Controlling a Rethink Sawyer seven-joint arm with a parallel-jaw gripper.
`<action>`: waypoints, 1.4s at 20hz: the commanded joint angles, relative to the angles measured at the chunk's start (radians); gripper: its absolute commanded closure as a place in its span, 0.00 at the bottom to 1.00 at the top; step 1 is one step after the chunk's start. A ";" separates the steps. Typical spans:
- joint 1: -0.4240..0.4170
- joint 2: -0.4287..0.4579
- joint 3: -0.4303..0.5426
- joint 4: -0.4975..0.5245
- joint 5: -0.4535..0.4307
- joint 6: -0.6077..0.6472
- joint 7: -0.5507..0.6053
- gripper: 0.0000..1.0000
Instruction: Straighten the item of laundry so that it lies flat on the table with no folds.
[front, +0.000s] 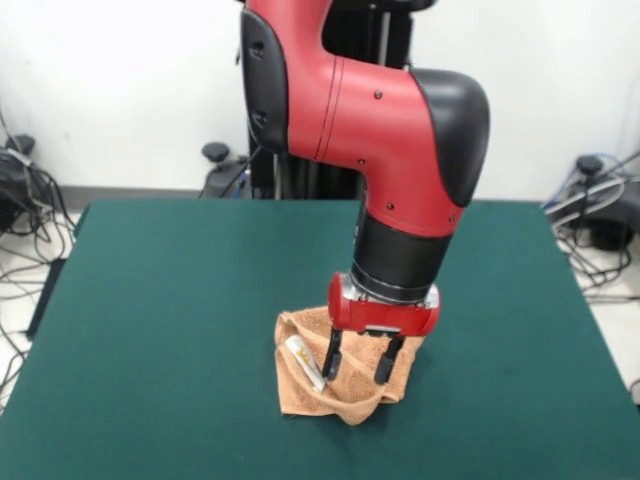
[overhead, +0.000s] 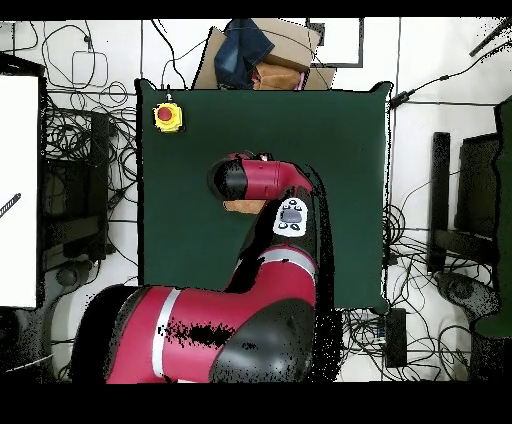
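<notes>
Green cloth table (front: 180, 330), crumpled tan towel (front: 300, 385), jaws (front: 360, 365) spread over it, cables (front: 25, 215) on pale floor.

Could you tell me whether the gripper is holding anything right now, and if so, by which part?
It is holding nothing: the gripper reaches down into the bunched towel, its fingers apart, and no grip shows.
</notes>
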 joint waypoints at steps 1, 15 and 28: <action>0.013 0.012 0.019 0.035 0.044 -0.044 0.237 0.00; 0.125 -0.024 -0.076 0.081 0.118 -0.015 0.327 0.00; 0.156 0.032 -0.136 0.056 0.177 -0.076 0.314 0.00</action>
